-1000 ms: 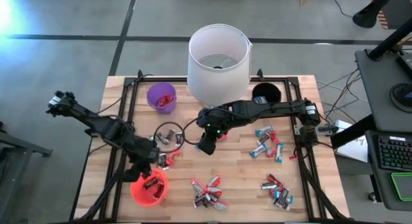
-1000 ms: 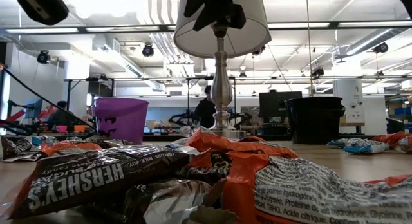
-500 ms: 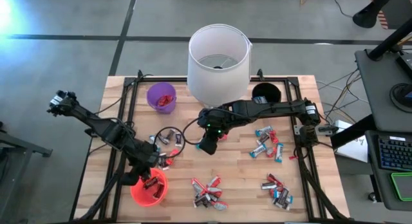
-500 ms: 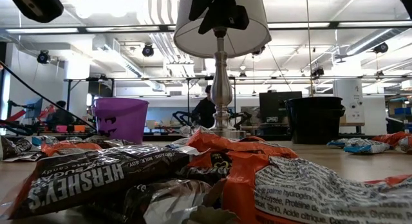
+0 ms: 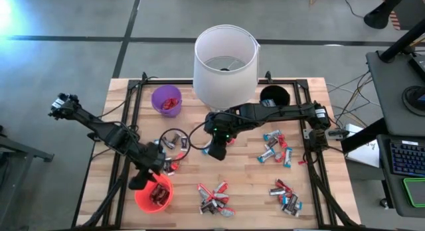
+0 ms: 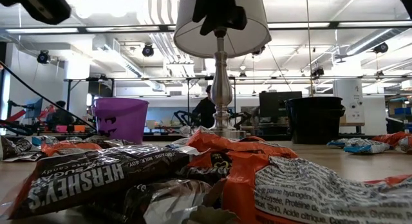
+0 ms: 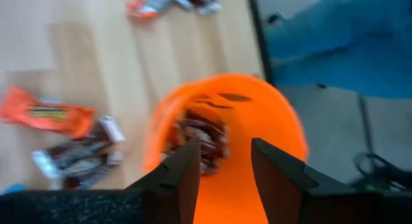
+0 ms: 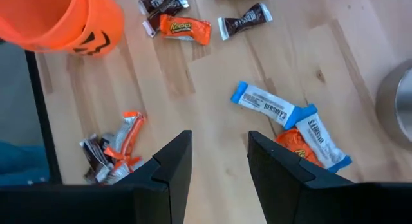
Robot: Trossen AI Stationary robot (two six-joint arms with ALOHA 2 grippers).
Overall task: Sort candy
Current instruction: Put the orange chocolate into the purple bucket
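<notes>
The surface [image 5: 246, 178] was pale, smooth wood. The candy [image 8: 269, 107] had shiny, crinkly wrappers. The orange cup [image 7: 257, 140] looked like smooth, glossy plastic.

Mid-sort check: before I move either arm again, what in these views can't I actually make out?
- Black cup: contents partly hidden in the high view by its dark interior; the low view shows only its wall.
- Table under the lamp shade: covered in the high view.
- Orange cup: candy inside is blurred in the left wrist view, between the open left gripper.
- Far candy piles: partly blocked in the low view by near wrappers.
</notes>
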